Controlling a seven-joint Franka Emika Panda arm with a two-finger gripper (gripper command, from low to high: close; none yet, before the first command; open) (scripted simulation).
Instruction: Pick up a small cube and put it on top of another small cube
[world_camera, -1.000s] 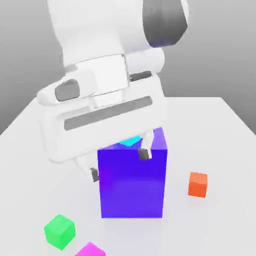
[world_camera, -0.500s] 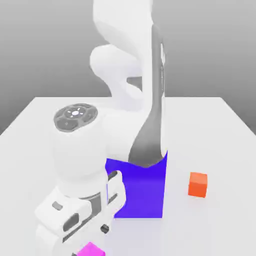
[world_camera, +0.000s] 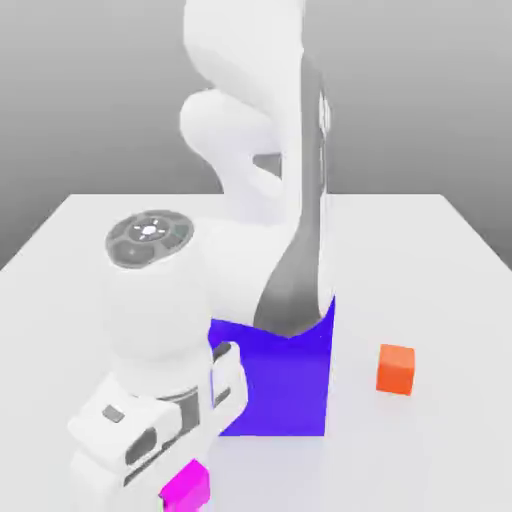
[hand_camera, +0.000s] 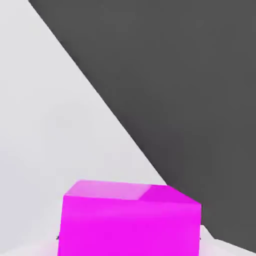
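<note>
Arm bent low over table's near edge, magenta cube (world_camera: 186, 487) at its hand.

L to R in ext. view: gripper (world_camera: 172, 470) low by the near edge w/ magenta cube right at it, pincer state can't tell; big blue block (world_camera: 285, 385) just behind arm; orange cube (world_camera: 396, 368) well apart on white table (world_camera: 440, 300). Hand view: magenta cube close up.

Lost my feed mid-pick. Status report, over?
Gripper low at table's near edge, on magenta cube; closure unconfirmed. Orange cube sits free. Big blue block between them.
</note>
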